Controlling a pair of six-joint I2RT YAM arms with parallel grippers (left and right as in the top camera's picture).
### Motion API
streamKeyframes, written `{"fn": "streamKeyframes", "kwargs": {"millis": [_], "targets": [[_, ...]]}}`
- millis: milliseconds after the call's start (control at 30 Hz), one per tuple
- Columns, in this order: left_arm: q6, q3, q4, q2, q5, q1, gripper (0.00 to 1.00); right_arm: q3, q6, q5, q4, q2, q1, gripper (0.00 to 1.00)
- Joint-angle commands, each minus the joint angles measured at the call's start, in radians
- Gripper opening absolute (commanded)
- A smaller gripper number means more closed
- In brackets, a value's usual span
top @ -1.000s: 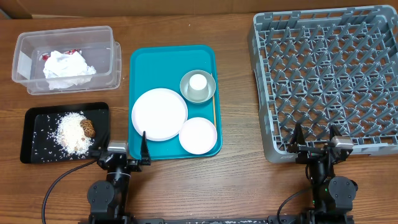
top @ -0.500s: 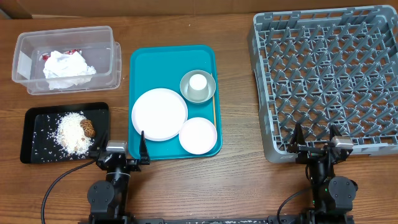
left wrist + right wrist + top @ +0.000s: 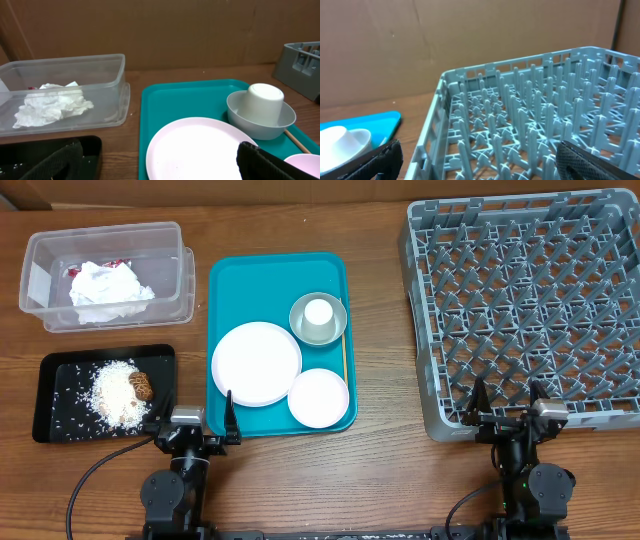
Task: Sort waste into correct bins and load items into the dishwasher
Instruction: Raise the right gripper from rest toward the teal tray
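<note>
Pincers: left pincer and right pincer are held spread, nothing pinched.
Napkins: kept in clear tub, far left.
Cup: set upturned in bowl.

Lab-style robot test setup, wooden table, plain cardboard backdrop, grey dish rack

Left arm folded low, jaws wide apart, right arm likewise

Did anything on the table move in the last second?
Nothing visibly changed. The left gripper and right gripper stay open and empty near the front edge. The white plate, bowl and cup stay on the teal tray.
</note>
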Motion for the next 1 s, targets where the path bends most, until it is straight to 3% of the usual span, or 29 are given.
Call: {"fn": "streamKeyframes", "kwargs": {"millis": [0,167,400,533,667,767,967], "targets": [[-0.02,-0.013,0.005,-0.012,-0.013,0.007,1.0,-0.01,0.21,-0.234,0.06,-0.01,0.003,1.0],[-0.02,-0.013,0.005,-0.012,-0.013,0.007,1.0,-0.01,0.718,-0.716,0.153,-0.01,0.003,1.0],[-0.02,-0.013,0.005,-0.012,-0.013,0.007,1.0,-0.01,1.148,-0.61,0.347,-0.01,0.003,1.0],[-0.02,-0.013,0.005,-0.012,-0.013,0.007,1.0,-0.001,1.218,-0.513,0.526,-0.01,0.003,1.0],[-0.02,-0.013,0.005,-0.012,-0.013,0.007,1.0,0.066,1.221,-0.468,0.509,0.003,0.003,1.0],[-0.02,-0.013,0.005,-0.012,-0.013,0.007,1.0,0.15,1.16,-0.48,0.413,0.054,0.003,1.0],[-0.02,-0.013,0.005,-0.012,-0.013,0.007,1.0,0.443,0.85,-0.566,0.069,0.308,0.003,0.99]]}}
